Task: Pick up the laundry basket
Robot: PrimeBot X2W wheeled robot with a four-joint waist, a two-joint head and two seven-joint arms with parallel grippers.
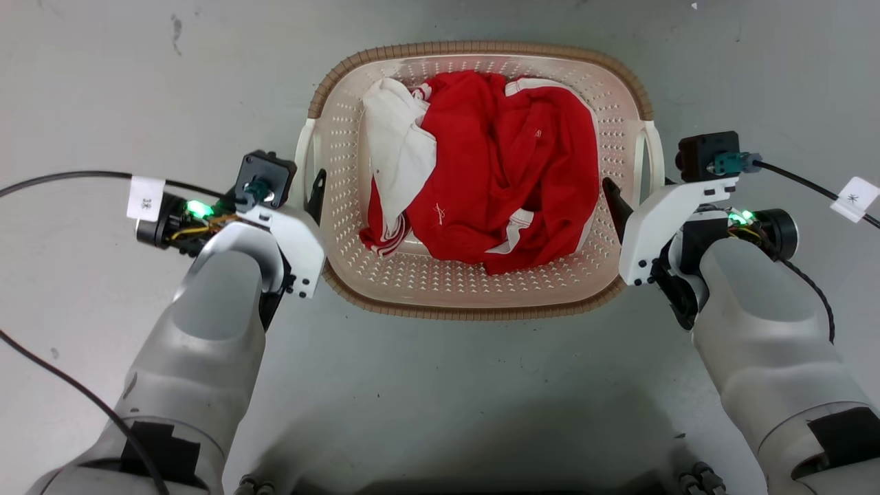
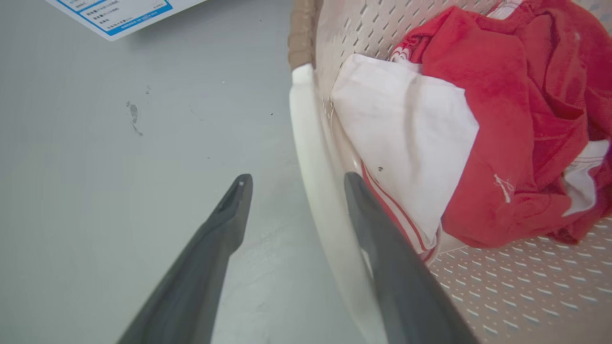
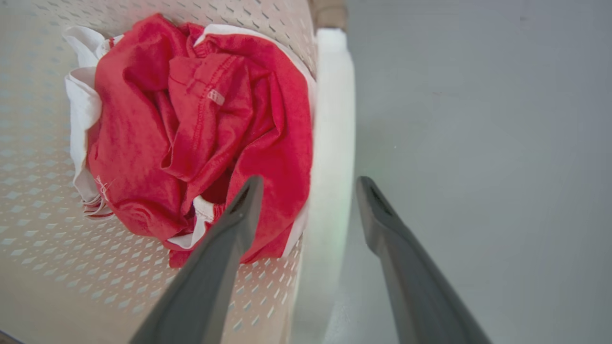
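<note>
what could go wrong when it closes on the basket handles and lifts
1. The open left claw and right claw straddle the thin left handle and right handle; a shallow or uneven grip could slip and tip the laundry basket.
2. Their inner fingers sit close to the white cloth and red garment, so closing might pinch fabric against a handle.

Cream perforated laundry basket (image 1: pixel 412 275), brown woven-look rim (image 1: pixel 481 48); red-and-white clothes (image 1: pixel 502 172)

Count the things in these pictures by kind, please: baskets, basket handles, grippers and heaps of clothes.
Laundry basket: 1
Basket handles: 2 (left handle, right handle)
Grippers: 2 (left gripper, right gripper)
Heap of clothes: 1
Total: 6
</note>
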